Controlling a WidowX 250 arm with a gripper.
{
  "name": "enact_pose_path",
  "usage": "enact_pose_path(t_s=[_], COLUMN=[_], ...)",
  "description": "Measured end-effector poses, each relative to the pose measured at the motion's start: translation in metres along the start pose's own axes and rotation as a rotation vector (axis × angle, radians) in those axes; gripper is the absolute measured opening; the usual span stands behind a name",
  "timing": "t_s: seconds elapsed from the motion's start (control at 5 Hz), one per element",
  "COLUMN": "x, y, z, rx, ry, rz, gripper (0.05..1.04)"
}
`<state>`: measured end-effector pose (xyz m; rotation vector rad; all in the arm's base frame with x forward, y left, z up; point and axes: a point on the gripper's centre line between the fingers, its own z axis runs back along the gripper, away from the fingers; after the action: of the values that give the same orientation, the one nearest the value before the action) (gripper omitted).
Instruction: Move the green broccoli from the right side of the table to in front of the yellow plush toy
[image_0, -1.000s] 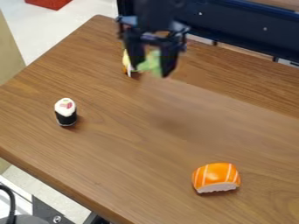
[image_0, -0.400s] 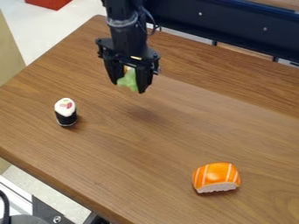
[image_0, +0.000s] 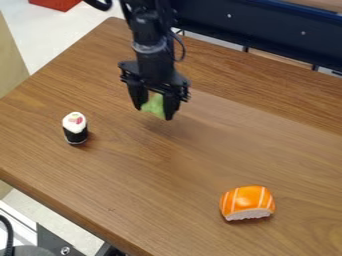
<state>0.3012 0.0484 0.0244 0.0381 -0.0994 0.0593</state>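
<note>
Showing pale green, lumpy surface, soft toy piece (image_0: 154, 105) grasped in pincer (image_0: 155, 111).

Before me, brown wood-grain table (image_0: 133, 200); pale floor (image_0: 53, 27), upper left; red box (image_0: 56, 4) on it; dark blue beam (image_0: 267, 30), upper right.

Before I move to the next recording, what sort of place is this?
Probably a lab or workshop staged for robot trials: a black robot arm over a wood-grain table, with toy-like sushi pieces, one orange-striped, one white-topped.
</note>
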Motion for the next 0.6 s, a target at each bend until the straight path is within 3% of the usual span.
enact_pose_path(t_s=[0.2,0.4,0.6], x=[0.0004,0.0036,-0.0029], y=[-0.0046,-0.0057,-0.0089], z=[-0.0137,-0.0174,-0.0171], rx=[0.017,0.024,0.013], ry=[0.019,0.016,0.057], rz=[0.002,0.013,0.021], gripper=[0.799,0.995,0.997])
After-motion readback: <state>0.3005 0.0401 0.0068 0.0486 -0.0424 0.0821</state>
